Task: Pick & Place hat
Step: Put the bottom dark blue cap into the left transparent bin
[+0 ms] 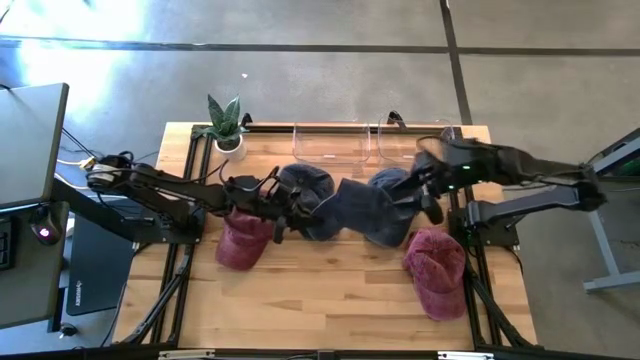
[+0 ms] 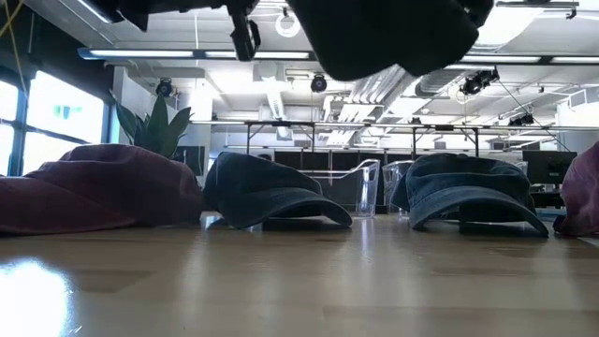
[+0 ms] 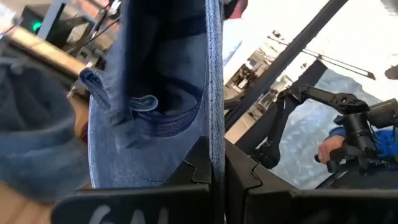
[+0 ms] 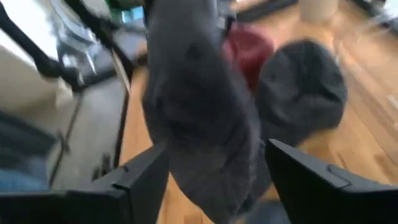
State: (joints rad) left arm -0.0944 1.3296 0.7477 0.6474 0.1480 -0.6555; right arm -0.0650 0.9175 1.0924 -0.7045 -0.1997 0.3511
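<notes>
We see a blue hat held up off the worktop, mid-table btwn both arms. Left tool clenched on its edge, fabric pinched btwn the fingers. Right tool released, fingers spread wide either side of the hat; contact unclear, prob not gripping. Two more blue hats and two maroon hats lie on the worktop, w/ clear bins at the back edge.

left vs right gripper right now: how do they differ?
Left gripper is shut on the lifted blue hat; right gripper stands open around the same hat's other end. Left reaches in from the table's left side, right from its right. Both hang above the table.
</notes>
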